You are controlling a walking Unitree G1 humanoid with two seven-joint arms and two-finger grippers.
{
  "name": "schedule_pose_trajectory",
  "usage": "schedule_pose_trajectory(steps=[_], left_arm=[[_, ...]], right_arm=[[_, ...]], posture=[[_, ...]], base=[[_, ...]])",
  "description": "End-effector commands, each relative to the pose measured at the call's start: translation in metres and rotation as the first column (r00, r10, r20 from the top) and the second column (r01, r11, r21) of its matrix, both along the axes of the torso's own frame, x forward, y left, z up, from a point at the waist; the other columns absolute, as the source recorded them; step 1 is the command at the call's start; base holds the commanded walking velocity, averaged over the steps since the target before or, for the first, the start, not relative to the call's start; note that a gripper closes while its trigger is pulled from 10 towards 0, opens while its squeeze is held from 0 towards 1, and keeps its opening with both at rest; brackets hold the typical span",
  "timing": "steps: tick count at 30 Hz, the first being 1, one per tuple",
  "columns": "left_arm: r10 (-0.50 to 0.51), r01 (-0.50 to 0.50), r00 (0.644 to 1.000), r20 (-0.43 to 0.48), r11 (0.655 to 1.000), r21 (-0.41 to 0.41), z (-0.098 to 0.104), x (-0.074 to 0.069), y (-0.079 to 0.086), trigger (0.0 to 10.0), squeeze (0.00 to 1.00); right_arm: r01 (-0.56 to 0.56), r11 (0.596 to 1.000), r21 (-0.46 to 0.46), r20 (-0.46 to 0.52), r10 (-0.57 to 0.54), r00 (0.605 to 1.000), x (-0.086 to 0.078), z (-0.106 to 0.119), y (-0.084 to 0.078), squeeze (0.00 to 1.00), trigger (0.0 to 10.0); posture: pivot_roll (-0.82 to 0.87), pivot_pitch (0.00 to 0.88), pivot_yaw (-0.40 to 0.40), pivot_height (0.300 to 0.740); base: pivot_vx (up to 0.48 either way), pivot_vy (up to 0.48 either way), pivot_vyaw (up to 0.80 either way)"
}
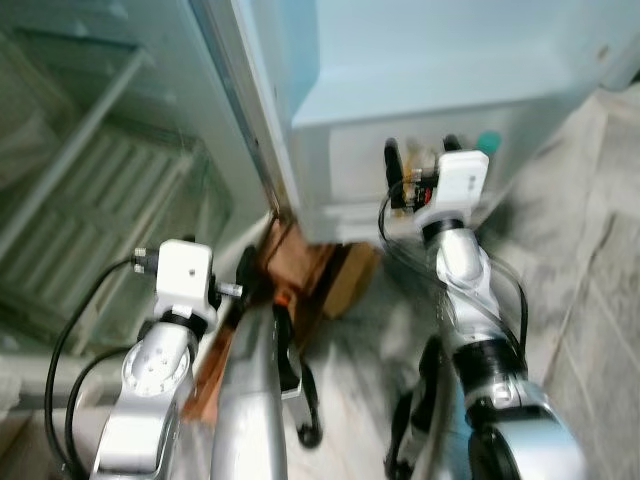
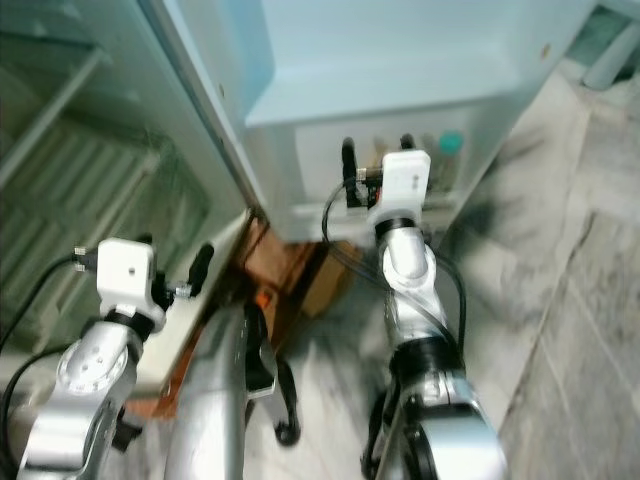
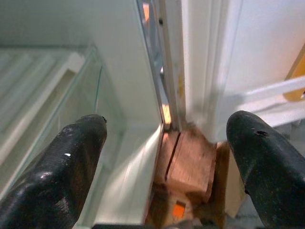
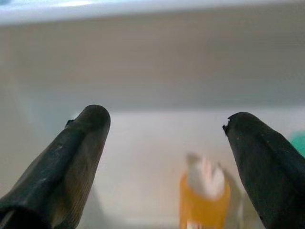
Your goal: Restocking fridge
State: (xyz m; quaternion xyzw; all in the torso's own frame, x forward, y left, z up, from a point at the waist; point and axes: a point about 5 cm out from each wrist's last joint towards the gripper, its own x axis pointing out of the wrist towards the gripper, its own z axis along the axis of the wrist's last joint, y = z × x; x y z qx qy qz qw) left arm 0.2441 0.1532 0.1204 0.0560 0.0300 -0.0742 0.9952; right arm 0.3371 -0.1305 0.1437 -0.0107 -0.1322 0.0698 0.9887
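Pale blue-white panels of an open fridge door [image 1: 420, 60] fill the upper part of the head views, which are blurred. At the foot of the door runs a white door shelf [image 2: 320, 160] holding several small items: an orange bottle with a white cap [image 4: 204, 198] and, off to one side, a teal-capped item [image 2: 452, 142]; the remaining contents are too blurred to identify.

Right gripper [image 2: 378, 150] is raised to the door shelf, pointing into it. Its two black fingers [image 4: 71, 157] are spread wide with nothing between them. In the right wrist view the orange bottle stands ahead of and between the fingers, nearer one of them, not in contact with either.

Left gripper [image 1: 247, 280] is held low at the bottom corner of the fridge, where the cabinet meets the door hinge. Its fingers [image 3: 57, 167] are also wide apart and empty. Between them in the left wrist view lie a glass shelf [image 3: 76, 90] inside the fridge interior [image 1: 90, 150] and wooden blocks [image 3: 188, 164] under the hinge corner.

Grey marbled floor tiles [image 1: 590, 280] extend on the robot's right side
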Motion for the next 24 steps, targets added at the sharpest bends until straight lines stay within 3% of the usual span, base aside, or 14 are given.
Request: schedule_pose_trajectory(steps=[1, 2, 3, 6, 10, 13, 17, 24], left_arm=[[0.024, -0.024, 0.999, -0.025, 1.000, 0.004, -0.009, -0.002, 0.006, 10.0, 0.00], [0.030, -0.030, 0.999, -0.030, 1.000, 0.002, -0.011, -0.003, 0.007, 10.0, 0.00], [0.041, -0.042, 0.999, -0.035, 0.999, -0.003, -0.014, -0.004, 0.009, 10.0, 0.00], [0.055, -0.055, 0.998, -0.039, 0.998, -0.006, -0.020, -0.004, 0.009, 10.0, 0.00], [0.068, -0.069, 0.997, -0.032, 0.998, -0.011, -0.026, -0.003, 0.009, 10.0, 0.00], [0.071, -0.072, 0.997, -0.020, 0.997, -0.013, -0.027, 0.001, 0.010, 10.0, 0.00], [0.063, -0.063, 0.998, -0.001, 0.998, -0.023, -0.025, 0.012, 0.010, 10.0, 0.00], [0.065, -0.065, 0.997, 0.046, 0.998, 0.002, -0.018, 0.021, 0.014, 10.0, 0.00]], right_arm=[[-0.028, 1.000, 0.007, -0.012, 0.028, 1.000, -0.012, -0.004, 0.003, 0.25, 10.0], [-0.027, 1.000, 0.006, -0.028, 0.027, 0.999, -0.019, -0.010, 0.002, 0.00, 10.0], [-0.004, 1.000, 0.002, -0.054, 0.004, 0.999, -0.033, -0.020, 0.000, 0.00, 10.0], [0.029, 0.999, -0.026, -0.082, -0.031, 0.996, -0.048, -0.031, -0.005, 0.00, 10.0], [0.116, 0.993, -0.017, -0.122, -0.117, 0.986, -0.071, -0.044, -0.018, 0.00, 10.0], [0.126, 0.992, 0.013, -0.140, -0.123, 0.982, -0.075, -0.045, -0.022, 0.00, 10.0], [0.154, 0.987, 0.054, -0.149, -0.144, 0.978, -0.068, -0.043, -0.028, 0.00, 10.0], [0.108, 0.994, 0.035, -0.149, -0.102, 0.984, -0.058, -0.035, -0.024, 0.00, 10.0]], posture=[[0.11, 0.075, 0.077, 0.565], [0.11, 0.062, 0.073, 0.565], [0.11, 0.055, 0.071, 0.565], [0.09, 0.000, 0.058, 0.565], [0.08, 0.000, 0.053, 0.565], [0.07, 0.000, 0.052, 0.565], [0.07, 0.000, 0.046, 0.583], [0.09, 0.000, 0.031, 0.631]], base=[[0.000, 0.000, 0.00], [0.000, 0.000, 0.00], [0.000, 0.000, 0.00], [0.000, 0.000, 0.00], [0.000, 0.000, 0.00], [0.000, 0.000, 0.00], [0.000, 0.000, 0.00], [0.000, 0.000, 0.00]])
